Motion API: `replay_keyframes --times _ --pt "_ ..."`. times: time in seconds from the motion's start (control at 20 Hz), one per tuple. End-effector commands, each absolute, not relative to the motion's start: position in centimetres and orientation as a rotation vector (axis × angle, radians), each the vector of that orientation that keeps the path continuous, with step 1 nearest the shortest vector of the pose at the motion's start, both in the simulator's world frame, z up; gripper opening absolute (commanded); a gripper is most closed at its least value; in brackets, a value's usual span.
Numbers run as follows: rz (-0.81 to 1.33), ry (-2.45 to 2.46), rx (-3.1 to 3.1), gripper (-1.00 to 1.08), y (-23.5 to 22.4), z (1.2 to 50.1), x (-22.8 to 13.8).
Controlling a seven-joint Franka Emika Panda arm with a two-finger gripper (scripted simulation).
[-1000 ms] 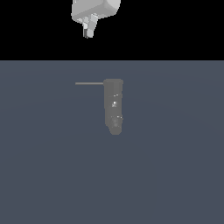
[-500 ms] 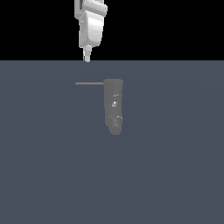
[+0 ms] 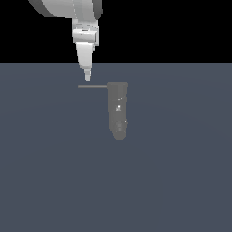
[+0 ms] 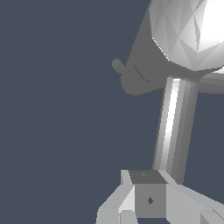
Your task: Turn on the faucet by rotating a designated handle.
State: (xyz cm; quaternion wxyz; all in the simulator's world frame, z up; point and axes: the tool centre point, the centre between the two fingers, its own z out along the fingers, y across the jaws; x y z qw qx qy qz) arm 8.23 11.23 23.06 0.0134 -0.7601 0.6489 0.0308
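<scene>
No readable text anywhere, honestly. No labels, brands, numbers or signs in either view. The faucet (image 3: pixel 118 110) only has a few tiny white specks, nothing legible.

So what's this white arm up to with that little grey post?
A simulated robot arm is going for a faucet, the dark grey upright column on the flat grey surface. A thin rod, the handle, sticks out from the column's top toward the exterior view's left. The gripper hangs just above the handle's free end, apparently not touching it. Whether its fingers are open or shut is hard to tell. Nothing shows the faucet turned on yet.
</scene>
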Motion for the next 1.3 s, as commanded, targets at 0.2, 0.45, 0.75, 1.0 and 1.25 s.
replay_keyframes --times 0.2,0.45,0.75,1.0,1.25 --pt "0.027 2.132 -2.299 -1.00 12.1 20.9 9.6" --pt "0.002 2.165 -2.276 -1.00 12.4 20.2 10.0" --pt "0.001 2.167 -2.275 -1.00 12.5 20.1 10.0" --pt "0.001 2.167 -2.275 -1.00 12.4 20.1 8.8" --pt "0.001 2.167 -2.275 -1.00 12.3 20.1 7.6"
